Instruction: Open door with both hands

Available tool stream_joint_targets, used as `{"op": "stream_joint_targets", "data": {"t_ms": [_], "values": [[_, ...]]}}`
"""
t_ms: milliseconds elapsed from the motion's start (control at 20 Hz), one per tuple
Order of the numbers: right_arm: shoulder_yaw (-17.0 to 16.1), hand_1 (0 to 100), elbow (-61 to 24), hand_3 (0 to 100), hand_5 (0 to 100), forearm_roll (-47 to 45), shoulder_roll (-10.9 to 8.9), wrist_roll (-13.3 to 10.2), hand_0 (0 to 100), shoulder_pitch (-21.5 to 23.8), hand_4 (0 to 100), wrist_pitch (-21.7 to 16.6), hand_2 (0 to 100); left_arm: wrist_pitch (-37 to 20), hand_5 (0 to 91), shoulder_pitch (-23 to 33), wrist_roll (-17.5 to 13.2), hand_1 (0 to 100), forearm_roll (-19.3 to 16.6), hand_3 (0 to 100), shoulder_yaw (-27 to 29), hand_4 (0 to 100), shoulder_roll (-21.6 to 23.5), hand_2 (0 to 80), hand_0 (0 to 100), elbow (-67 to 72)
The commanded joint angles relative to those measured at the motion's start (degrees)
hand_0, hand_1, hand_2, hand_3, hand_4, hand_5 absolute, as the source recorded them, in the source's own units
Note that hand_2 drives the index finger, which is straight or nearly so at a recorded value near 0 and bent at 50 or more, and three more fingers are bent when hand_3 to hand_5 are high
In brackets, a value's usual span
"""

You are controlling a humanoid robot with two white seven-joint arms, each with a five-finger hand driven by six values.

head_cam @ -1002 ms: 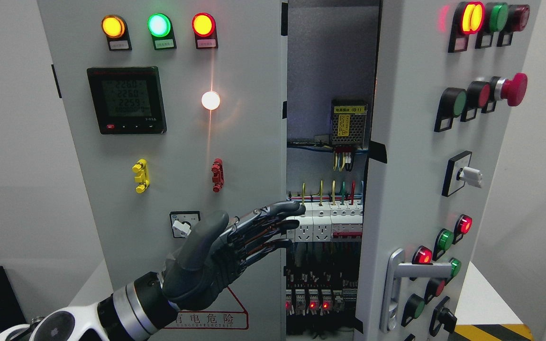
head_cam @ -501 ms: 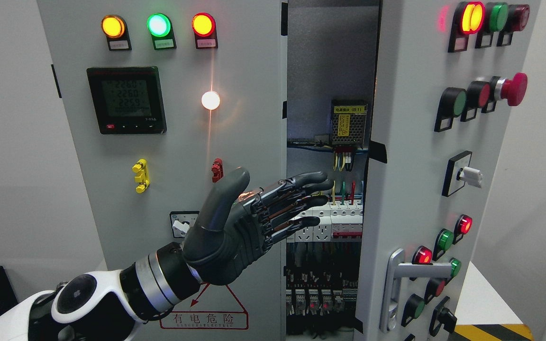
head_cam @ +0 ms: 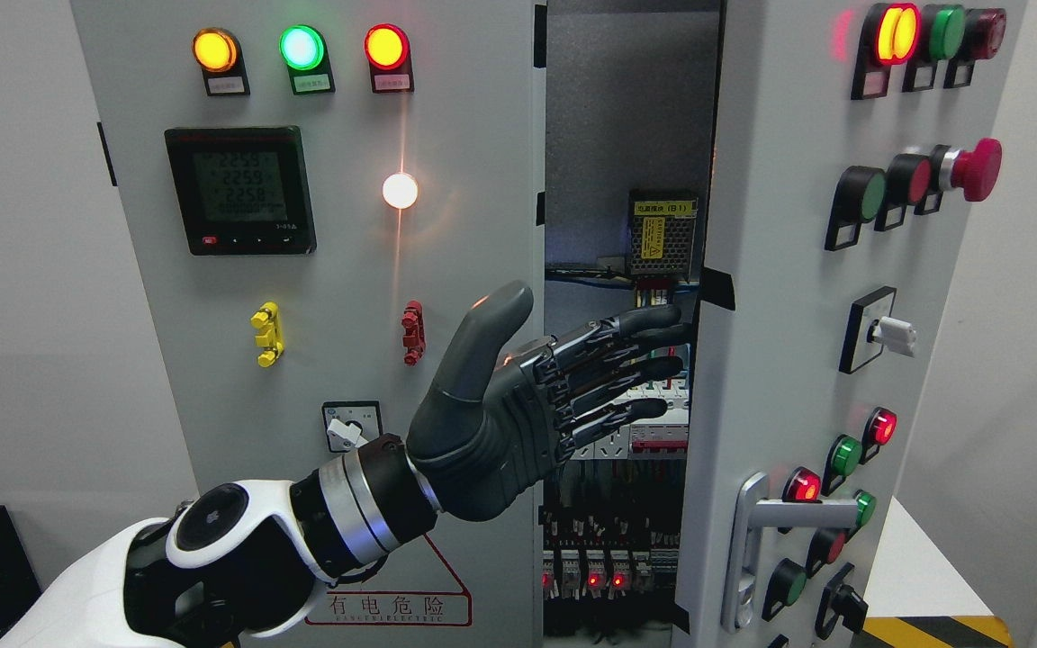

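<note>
Grey door [head_cam: 780, 270] ajar, just right of left robot hand [head_cam: 518, 405].

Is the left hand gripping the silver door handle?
No: the left hand is open in the cabinet gap, well above and left of the silver handle.

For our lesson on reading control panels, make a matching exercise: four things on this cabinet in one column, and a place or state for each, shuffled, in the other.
Column 1
1. round green indicator lamp
2. black digital meter
3. silver lever door handle
4. dark grey left hand

Column 2
A. fingers extended, reaching across the gap between the doors
B. lit, top row of the left door
C. low on the right door
D. below the three lamps, display on

Pairs: 1-B, 2-D, 3-C, 4-A
</note>
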Motion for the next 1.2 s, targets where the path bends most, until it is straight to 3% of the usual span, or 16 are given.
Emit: {"op": "stream_joint_targets", "data": {"t_ms": [0,301,1152], "values": [[0.2,0,0.0,0,0,0.5,0.0,0.0,19,0.0,0,0.0,0,-0.1,0.0,-0.7,-0.1,0,0.5,0,-2.4,0,-4.0,0.0,0,2.0],[0.2,0,0.0,0,0,0.5,0.0,0.0,19,0.0,0,0.0,0,-0.1,0.0,-1.3,-0.1,0,3.4,0,-2.4,0,-4.9,0.0,0,1.6],[0.2,0,0.0,0,0,0.5,0.0,0.0,19,0.0,0,0.0,0,0.4,0.0,-4.1,-0.1,0,3.4,0,-4.4,0,-8.4,0.0,0,1.5]]}}
